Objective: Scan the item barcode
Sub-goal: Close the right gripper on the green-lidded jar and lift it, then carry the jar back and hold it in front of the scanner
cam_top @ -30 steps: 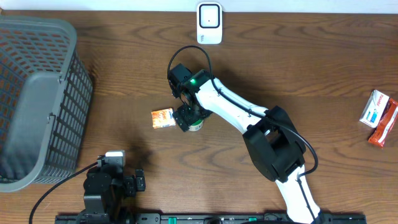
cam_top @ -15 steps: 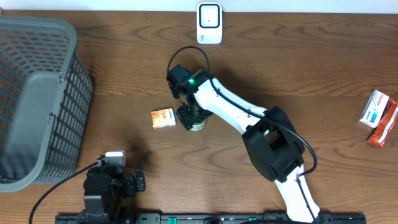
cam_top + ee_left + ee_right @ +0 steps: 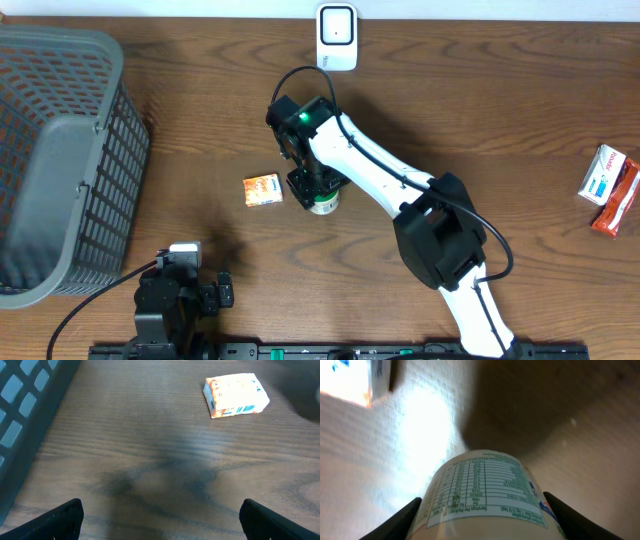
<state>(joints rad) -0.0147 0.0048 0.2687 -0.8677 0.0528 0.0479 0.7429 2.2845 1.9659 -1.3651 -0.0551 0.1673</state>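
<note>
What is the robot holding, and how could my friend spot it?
Look at the middle of the brown wooden table, where the white robot arm reaches. Its tool grips a small round cream plastic bottle with green label print. The orange-and-white cardboard box beside it is flat-sided; the bottle is round.

**Right gripper closes on the bottle**

The right gripper (image 3: 318,190) narrows its fingers from wide apart onto the bottle (image 3: 485,490). Both now sit slightly further right, away from the orange box (image 3: 262,189) they crowded a second ago.
</note>
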